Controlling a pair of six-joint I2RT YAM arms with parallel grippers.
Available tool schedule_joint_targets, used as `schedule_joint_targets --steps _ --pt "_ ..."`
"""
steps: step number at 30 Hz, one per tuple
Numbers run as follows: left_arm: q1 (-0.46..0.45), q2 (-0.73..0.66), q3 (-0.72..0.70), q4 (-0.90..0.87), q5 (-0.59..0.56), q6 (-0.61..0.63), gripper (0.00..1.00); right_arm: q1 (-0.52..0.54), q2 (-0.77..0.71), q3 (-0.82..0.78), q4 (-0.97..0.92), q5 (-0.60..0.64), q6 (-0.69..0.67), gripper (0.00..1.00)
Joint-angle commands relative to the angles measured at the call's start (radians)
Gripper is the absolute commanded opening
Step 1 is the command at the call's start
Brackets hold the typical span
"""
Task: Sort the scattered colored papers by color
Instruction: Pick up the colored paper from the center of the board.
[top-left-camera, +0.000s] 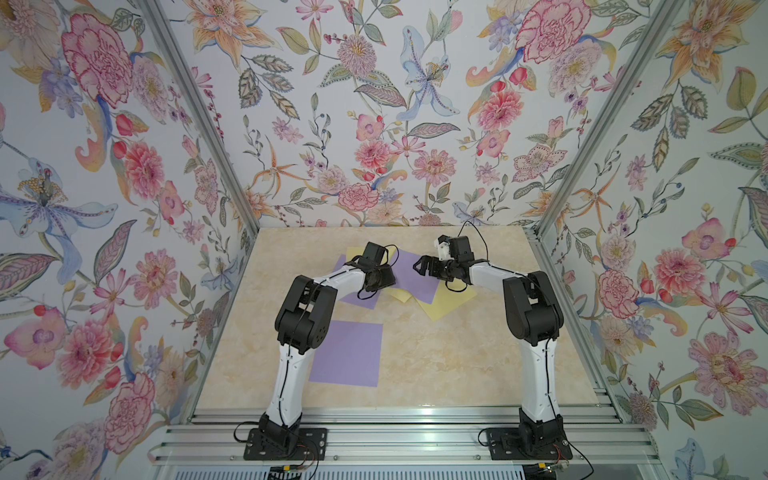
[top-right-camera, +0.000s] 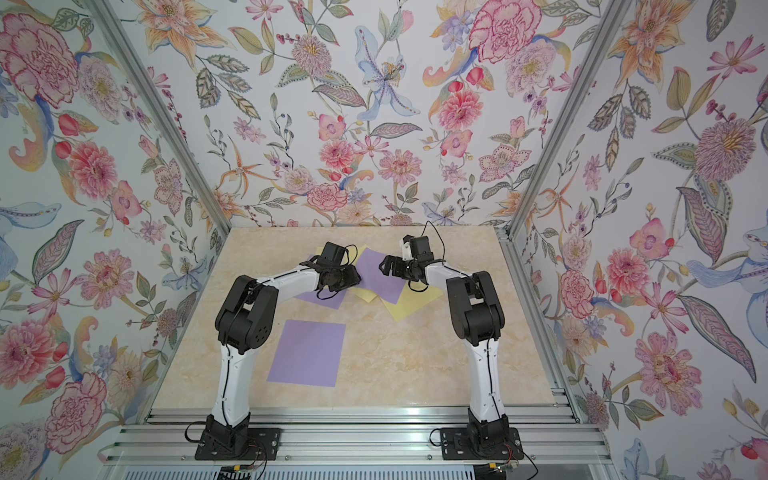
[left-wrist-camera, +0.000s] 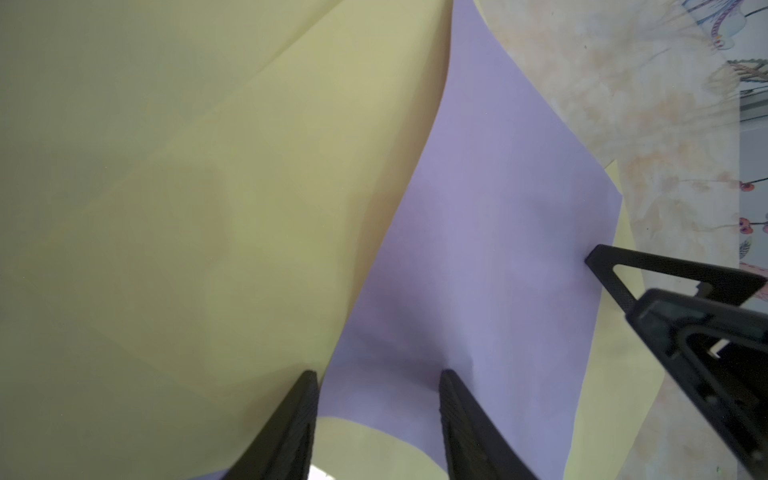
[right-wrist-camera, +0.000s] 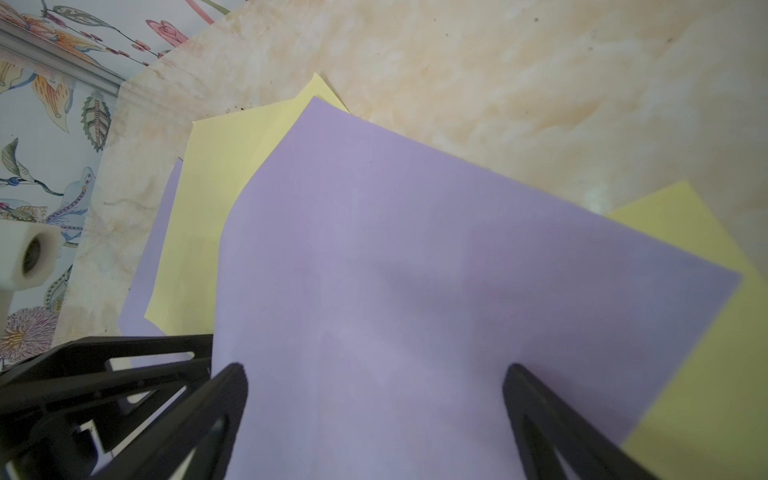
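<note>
**Both grippers over the mixed pile, far-centre**

Colored papers (top-left-camera: 417, 286) sit in two spots on the tabletop (top-left-camera: 457, 365).

- Main lot: mixed overlapping pile, far-centre, towards the back wall.
- Top purple sheet (top-left-camera: 409, 268) (top-right-camera: 374, 270) lies askew on the pile, between the two grippers in both top views.
- Yellow sheet (top-left-camera: 446, 305) (top-right-camera: 409, 305) pokes out from under it on the R side.
- More yellow shows at the near edge and far-L corner. Can't count the yellow sheets.
- Lower purple sheet (top-left-camera: 361, 300) sticks out on the L side, partly hidden by the L arm.
- Lone purple sheet (top-left-camera: 347, 353) (top-right-camera: 308, 353) lies flat, near-L, well apart from the pile. One corner is hidden behind the L arm's elbow.

L gripper (top-left-camera: 384, 277) (left-wrist-camera: 378, 374): low over the pile's L part.
- Jaws part-way apart, nothing pinched betw. them.
- In wrist view the tips straddle the purple/yellow boundary.
- The purple edge there looks bowed, not flat.
- Contact w/ paper: can't tell.

R gripper (top-left-camera: 423, 266) (right-wrist-camera: 376, 368): over the pile's R part, pointing at the L gripper.
- Jaws spread wide, holding nothing.
- In wrist view both fingers frame the top purple sheet.
- Touching or just above it: can't tell.

The grippers are near each other but apart.
</note>
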Motion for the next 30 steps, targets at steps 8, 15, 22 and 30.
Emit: schedule_joint_targets --steps 8,15,22,30 --pt "0.033 0.037 -0.14 0.4 0.174 -0.057 0.53 -0.01 0.025 -0.045 -0.034 -0.009 0.005 1.0" --pt "0.054 0.021 -0.139 0.499 0.274 -0.099 0.54 -0.012 0.029 -0.053 -0.02 -0.021 0.013 1.0" --pt "0.062 0.024 -0.168 0.538 0.307 -0.14 0.54 -0.011 0.029 -0.058 -0.011 -0.024 0.014 1.0" --pt "0.063 0.038 -0.186 0.736 0.327 -0.263 0.56 -0.012 0.028 -0.059 -0.014 -0.028 0.01 1.0"
